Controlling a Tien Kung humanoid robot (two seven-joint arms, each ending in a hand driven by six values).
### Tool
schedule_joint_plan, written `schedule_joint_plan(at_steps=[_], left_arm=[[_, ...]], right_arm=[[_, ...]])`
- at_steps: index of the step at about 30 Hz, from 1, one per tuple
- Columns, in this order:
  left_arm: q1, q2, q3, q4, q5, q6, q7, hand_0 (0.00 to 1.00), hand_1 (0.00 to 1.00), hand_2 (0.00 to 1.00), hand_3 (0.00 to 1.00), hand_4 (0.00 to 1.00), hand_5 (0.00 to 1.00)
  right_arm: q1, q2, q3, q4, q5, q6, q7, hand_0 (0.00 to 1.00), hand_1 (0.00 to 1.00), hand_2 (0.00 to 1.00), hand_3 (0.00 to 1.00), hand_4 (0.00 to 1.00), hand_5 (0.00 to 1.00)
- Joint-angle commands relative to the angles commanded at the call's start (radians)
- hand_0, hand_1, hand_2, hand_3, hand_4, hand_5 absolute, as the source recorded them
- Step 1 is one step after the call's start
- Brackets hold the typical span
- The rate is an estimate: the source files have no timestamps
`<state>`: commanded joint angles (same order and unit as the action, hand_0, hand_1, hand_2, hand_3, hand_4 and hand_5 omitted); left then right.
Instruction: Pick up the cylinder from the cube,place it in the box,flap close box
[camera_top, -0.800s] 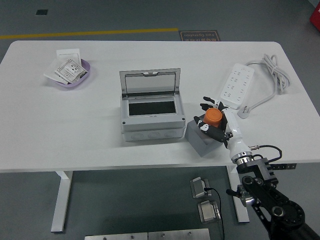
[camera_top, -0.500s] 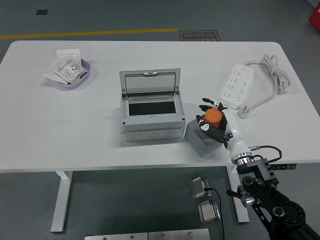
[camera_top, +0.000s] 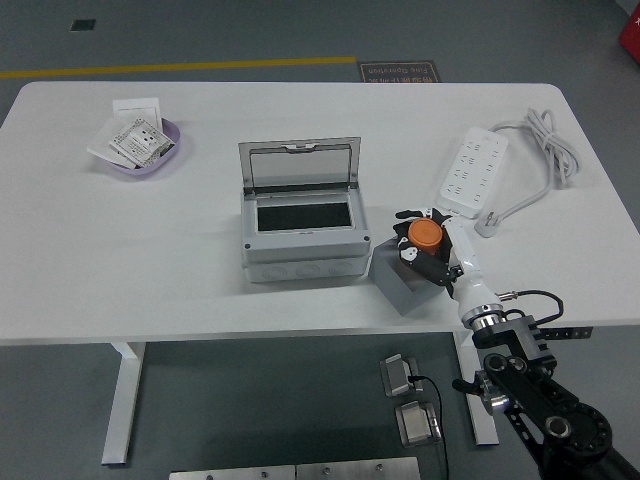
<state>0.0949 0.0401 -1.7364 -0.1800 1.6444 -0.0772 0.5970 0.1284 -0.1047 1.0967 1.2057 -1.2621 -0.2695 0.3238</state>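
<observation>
Orange cylinder (camera_top: 425, 233) upright – right hand (camera_top: 432, 250) fingers wrapped round, over cube (camera_top: 402, 279)

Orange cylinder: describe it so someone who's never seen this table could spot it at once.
Start at the grey box with its flap raised, mid-table. Just right of it sits a grey cube, and the right hand is wrapped around the orange cylinder at the cube's top. It is the only orange thing on the table.

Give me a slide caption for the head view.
Right hand grasps orange cylinder over grey cube, beside open box.
</observation>
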Motion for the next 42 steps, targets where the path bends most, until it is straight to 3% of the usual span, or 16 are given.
schedule_joint_plan(at_steps=[5, 6, 18, 24, 29, 30, 35, 36, 42], left_arm=[[-0.002, -0.002, 0.001, 0.000, 0.001, 0.008, -0.011, 0.706, 0.713, 0.687, 0.739, 0.776, 0.523], [-0.001, -0.003, 0.000, 0.000, 0.002, 0.008, -0.013, 0.704, 0.709, 0.684, 0.735, 0.778, 0.525], [0.003, -0.003, -0.009, 0.000, 0.020, 0.013, -0.022, 0.698, 0.701, 0.678, 0.721, 0.777, 0.525], [0.004, -0.002, -0.013, 0.000, 0.025, 0.013, -0.022, 0.698, 0.701, 0.676, 0.718, 0.775, 0.522], [0.007, -0.001, -0.019, 0.000, 0.030, 0.011, -0.017, 0.698, 0.701, 0.676, 0.718, 0.775, 0.522], [0.008, -0.001, -0.022, 0.000, 0.032, 0.010, -0.015, 0.697, 0.698, 0.673, 0.712, 0.772, 0.519], [0.012, 0.004, -0.031, 0.000, 0.039, 0.007, -0.005, 0.697, 0.698, 0.673, 0.712, 0.772, 0.519], [0.012, 0.005, -0.033, 0.000, 0.040, 0.006, -0.003, 0.695, 0.697, 0.672, 0.707, 0.769, 0.517], [0.014, 0.010, -0.041, 0.000, 0.050, 0.003, 0.004, 0.696, 0.697, 0.672, 0.707, 0.766, 0.517]], right_arm=[[-0.003, -0.005, 0.016, 0.037, -0.031, -0.005, -0.006, 0.512, 0.339, 0.337, 0.252, 0.002, 0.002], [-0.003, -0.006, 0.019, 0.045, -0.039, -0.006, -0.008, 0.503, 0.287, 0.284, 0.225, 0.002, 0.002], [0.002, -0.024, 0.031, 0.103, -0.097, -0.022, -0.028, 0.510, 0.294, 0.278, 0.221, 0.002, 0.002], [0.037, -0.041, 0.004, 0.126, -0.219, -0.088, -0.093, 0.515, 0.302, 0.282, 0.222, 0.002, 0.002], [0.113, -0.062, -0.047, 0.111, -0.332, -0.111, -0.164, 0.515, 0.302, 0.282, 0.222, 0.002, 0.002], [0.133, -0.065, -0.062, 0.105, -0.355, -0.111, -0.180, 0.206, 0.204, 0.287, 0.225, 0.002, 0.002], [0.233, -0.059, -0.141, 0.058, -0.465, -0.099, -0.252, 0.206, 0.204, 0.287, 0.225, 0.002, 0.002], [0.254, -0.054, -0.157, 0.047, -0.486, -0.096, -0.267, 0.016, 0.152, 0.279, 0.220, 0.002, 0.002], [0.374, -0.035, -0.270, -0.007, -0.590, -0.057, -0.388, 0.002, 0.123, 0.275, 0.217, 0.002, 0.002]])
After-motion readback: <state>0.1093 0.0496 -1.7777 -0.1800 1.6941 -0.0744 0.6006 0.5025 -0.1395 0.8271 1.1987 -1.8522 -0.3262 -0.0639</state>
